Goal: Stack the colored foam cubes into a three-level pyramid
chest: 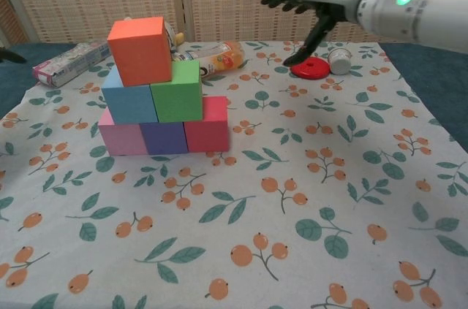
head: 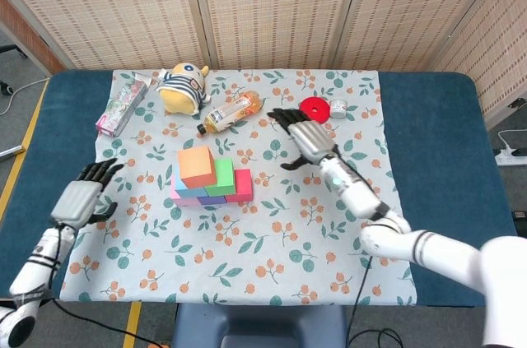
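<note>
The foam cubes stand as a pyramid on the floral cloth. The bottom row is a pink cube (chest: 122,138), a purple cube (chest: 164,137) and a red cube (chest: 207,124). On them sit a blue cube (chest: 129,98) and a green cube (chest: 176,91), with an orange cube (chest: 139,49) on top, shifted left. In the head view the orange cube (head: 196,166) tops the stack. My right hand (head: 307,139) hovers open to the right of the stack, fingers spread; it also shows as my right hand (chest: 316,4) in the chest view. My left hand (head: 80,197) is open, well left of the stack.
A plush toy (head: 183,88), a bottle (head: 231,110) lying down, a red disc (head: 314,109) and a small white jar (head: 338,108) lie at the back. A pink packet (head: 123,103) lies at the back left. The blue table (head: 436,142) extends past the cloth.
</note>
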Robot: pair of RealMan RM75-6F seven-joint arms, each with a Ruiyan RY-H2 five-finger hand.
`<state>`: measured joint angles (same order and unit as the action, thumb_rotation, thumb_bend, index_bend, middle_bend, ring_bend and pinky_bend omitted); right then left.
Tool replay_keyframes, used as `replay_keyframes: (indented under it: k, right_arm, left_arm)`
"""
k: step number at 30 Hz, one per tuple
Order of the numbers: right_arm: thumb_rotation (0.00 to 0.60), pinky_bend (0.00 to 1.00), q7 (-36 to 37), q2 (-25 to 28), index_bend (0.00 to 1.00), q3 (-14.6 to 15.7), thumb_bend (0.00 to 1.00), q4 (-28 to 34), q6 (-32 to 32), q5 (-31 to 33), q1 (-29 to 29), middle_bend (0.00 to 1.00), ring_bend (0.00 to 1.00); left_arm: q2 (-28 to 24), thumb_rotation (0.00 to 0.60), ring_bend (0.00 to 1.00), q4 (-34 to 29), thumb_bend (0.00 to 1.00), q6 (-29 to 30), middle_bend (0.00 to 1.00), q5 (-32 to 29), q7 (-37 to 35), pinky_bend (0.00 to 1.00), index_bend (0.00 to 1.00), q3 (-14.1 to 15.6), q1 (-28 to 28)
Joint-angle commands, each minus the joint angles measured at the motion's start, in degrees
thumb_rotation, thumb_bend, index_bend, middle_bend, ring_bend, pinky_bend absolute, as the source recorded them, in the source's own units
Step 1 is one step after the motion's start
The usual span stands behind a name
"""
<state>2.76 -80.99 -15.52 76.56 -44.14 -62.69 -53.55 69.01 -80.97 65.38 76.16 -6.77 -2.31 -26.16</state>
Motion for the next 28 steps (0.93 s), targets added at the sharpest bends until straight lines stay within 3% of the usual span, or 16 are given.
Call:
replay_keyframes:
  k: [1,7,17,23,28]
  right_arm:
    - [0.6,0.05,-2.71,13.96,0.0,6.65,0.04,13.91,-14.71,-3.94,14.72,0.01,0.0]
    - [0.6,0.02,0.85,17.14,0.0,12.17,0.04,14.02,-27.45,-11.45,26.03,0.01,0.0]
    - [0.6,0.0,6.69,13.21,0.0,19.51,0.04,8.49,-48.44,-23.24,42.86,0.0,0.0]
    - [0.6,0.0,7.93,11.86,0.0,21.37,0.04,7.96,-53.54,-25.03,49.11,0.0,0.0]
    - [0.6,0.0,7.16,11.81,0.0,21.13,0.04,8.18,-54.17,-26.37,50.7,0.0,0.0]
  left_arm:
    - [-2.42,0.6,0.0,-1.17,0.44,6.11,0.01,-2.87,-2.16,0.06,0.11,0.07,6.19]
    - [-1.37,0.6,0.0,-1.73,0.43,14.6,0.03,-1.67,-1.46,0.06,0.11,0.71,12.26]
    - [1.39,0.6,0.0,-5.15,0.43,24.44,0.03,5.03,4.96,0.06,0.1,3.98,19.08]
    - [2.48,0.6,0.0,-6.38,0.42,26.4,0.02,7.31,7.03,0.05,0.1,4.8,21.21]
    - [3.29,0.6,0.0,-5.99,0.42,26.46,0.02,7.57,7.58,0.03,0.1,4.02,21.77]
